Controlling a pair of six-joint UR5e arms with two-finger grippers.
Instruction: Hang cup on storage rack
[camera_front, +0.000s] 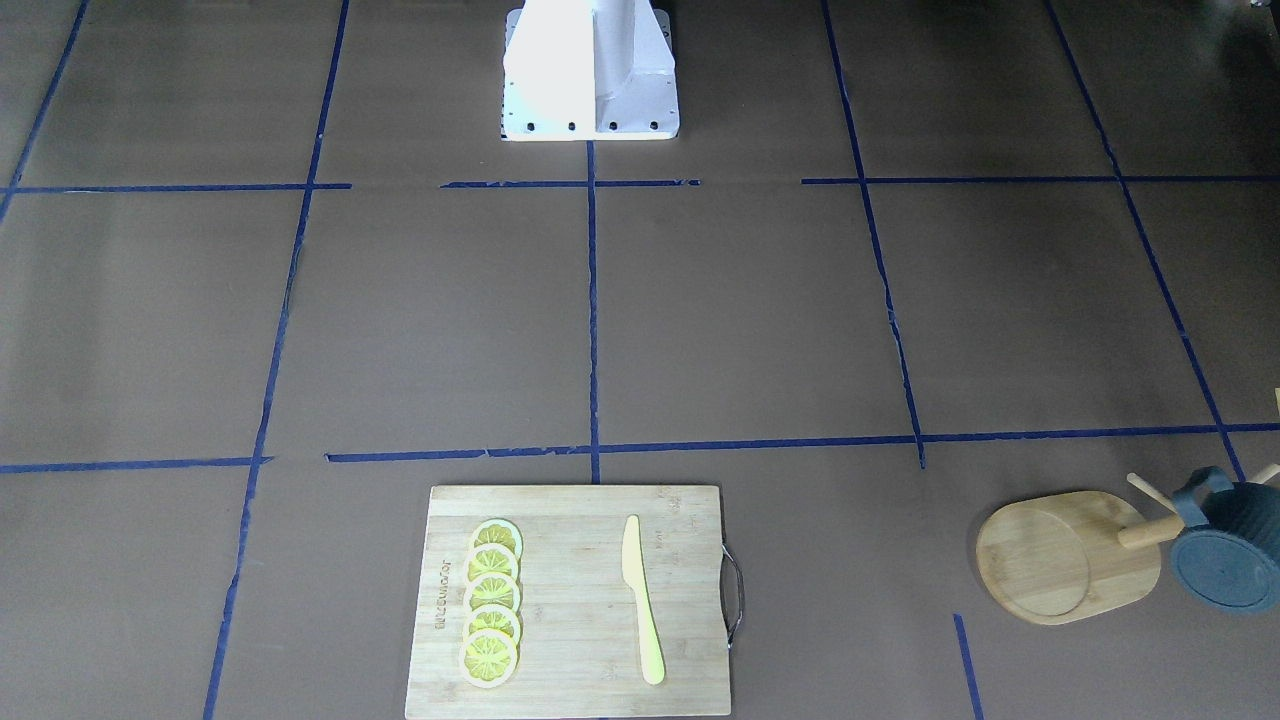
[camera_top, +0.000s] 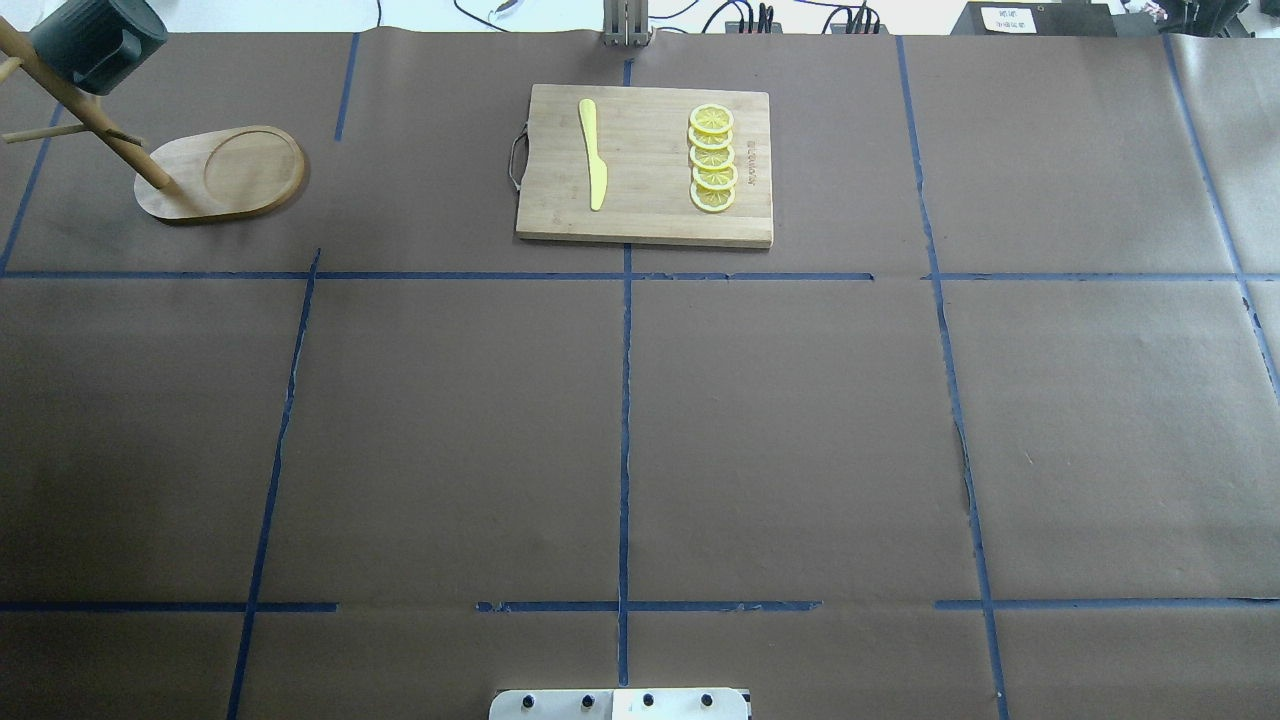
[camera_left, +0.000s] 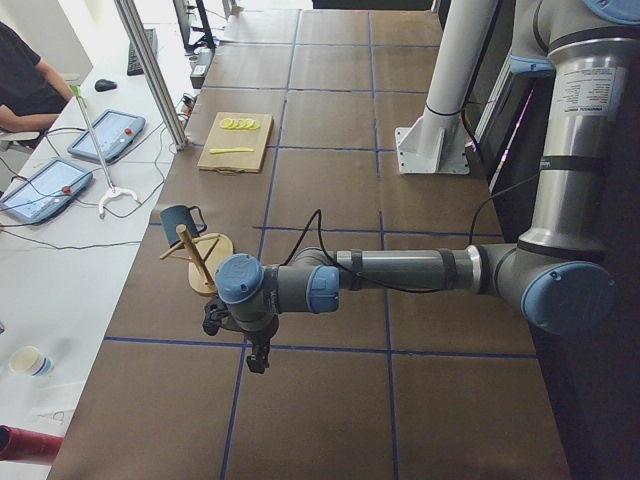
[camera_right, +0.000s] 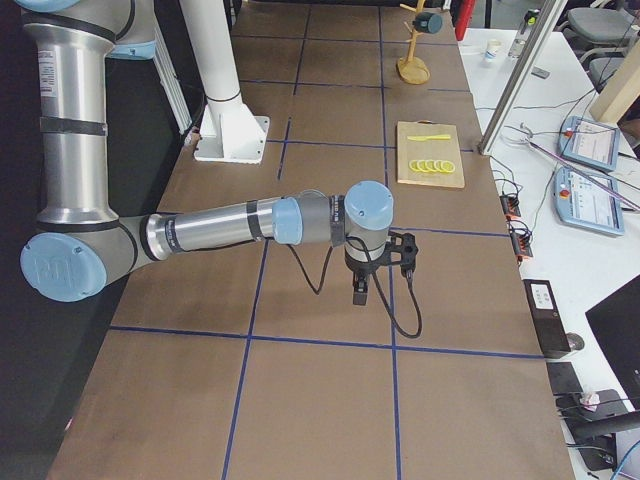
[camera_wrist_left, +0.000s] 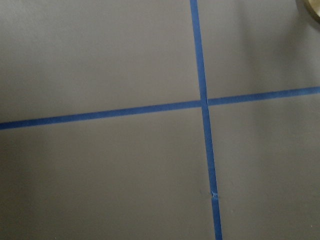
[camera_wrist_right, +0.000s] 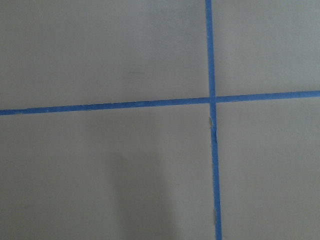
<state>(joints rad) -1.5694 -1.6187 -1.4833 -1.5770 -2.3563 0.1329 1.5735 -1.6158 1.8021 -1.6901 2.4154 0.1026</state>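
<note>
The dark blue-grey cup hangs by its squarish handle on a dowel peg of the light wooden storage rack, with its flat bottom facing the front camera. From overhead the cup is at the far left corner, above the rack's oval base. My left gripper shows only in the exterior left view, well above the table, nearer than the rack and apart from it. My right gripper shows only in the exterior right view, far from the rack. I cannot tell whether either gripper is open or shut.
A bamboo cutting board with several lemon slices and a yellow knife lies at the far middle. The robot's white base stands at the near middle. Tablets lie on a side desk.
</note>
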